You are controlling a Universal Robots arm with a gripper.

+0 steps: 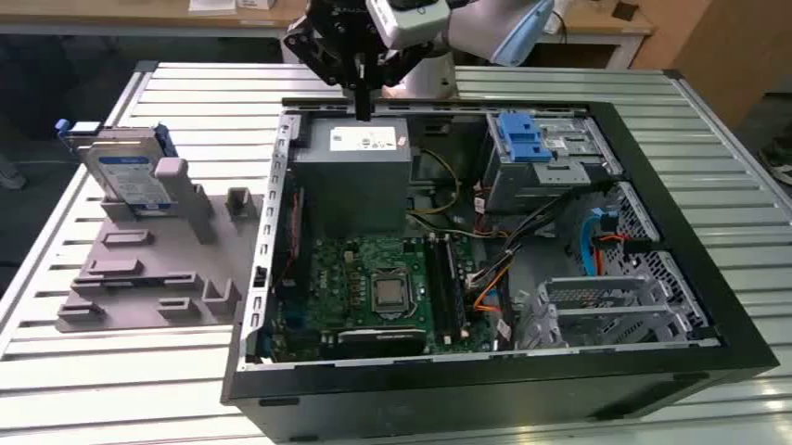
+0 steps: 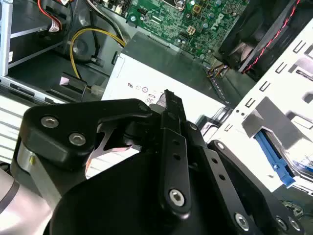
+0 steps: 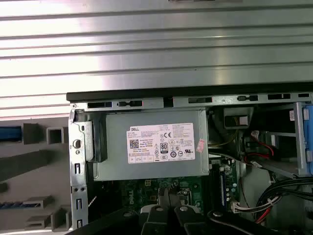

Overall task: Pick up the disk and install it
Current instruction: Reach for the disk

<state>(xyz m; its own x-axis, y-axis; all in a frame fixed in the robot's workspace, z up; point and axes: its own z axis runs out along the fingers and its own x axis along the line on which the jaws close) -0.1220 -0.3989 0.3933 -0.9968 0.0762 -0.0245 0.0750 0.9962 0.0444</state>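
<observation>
1 disk (image 1: 130, 176), stood upright in the 1 grey fixture (image 1: 136, 278) at the exterior view's left, just beside the open PC case (image 1: 495, 389) & well apart from the gripper (image 1: 363, 111). 1 arm. Its gripper hangs over the case's far edge, above the 1 grey PSU (image 1: 359, 171), jaws together w/ nothing btwn them. Inside: 1 motherboard (image 1: 371, 287), 1 blue-latched drive cage (image 1: 539, 139). Surface (image 1: 111, 389) is slatted silvery metal. Wooden furniture (image 1: 706, 46) stands behind it.
</observation>
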